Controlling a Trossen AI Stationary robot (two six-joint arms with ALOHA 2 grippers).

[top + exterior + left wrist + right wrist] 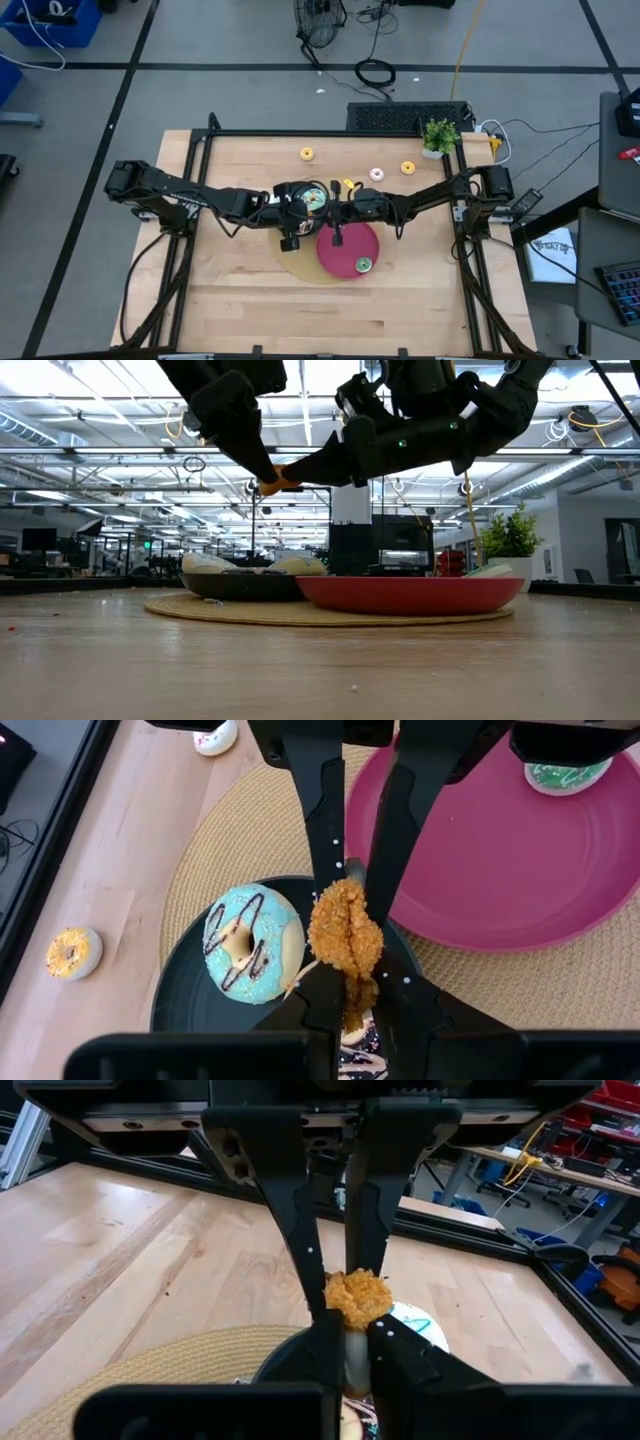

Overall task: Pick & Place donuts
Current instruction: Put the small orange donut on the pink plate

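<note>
An orange crumbly piece of fried food hangs above the black plate [190, 1010], with both grippers shut on it from opposite sides. My left gripper [355, 990] comes from the table's left and my right gripper [352, 1330] from its right. A teal donut with dark drizzle [250, 940] lies flat on the black plate. A green donut [565, 775] lies on the red plate [520, 870]. Both plates rest on a round woven mat [230, 830]. My left gripper pinches one end of the orange piece [350, 970] [280, 478] between its two fingers, slanting down from the table's left. The piece is lifted clear of the black plate. My right gripper pinches the piece's opposite end [357, 1312] between its two fingers, coming nearly level from the table's right. Its fingertips [335, 870] meet the piece across from the left gripper's.
Loose donuts lie on the wood toward the far edge: a yellow sprinkled one [72, 952], a white one [215, 735] and an orange one [407, 168]. A small potted plant [438, 135] stands at the far right corner.
</note>
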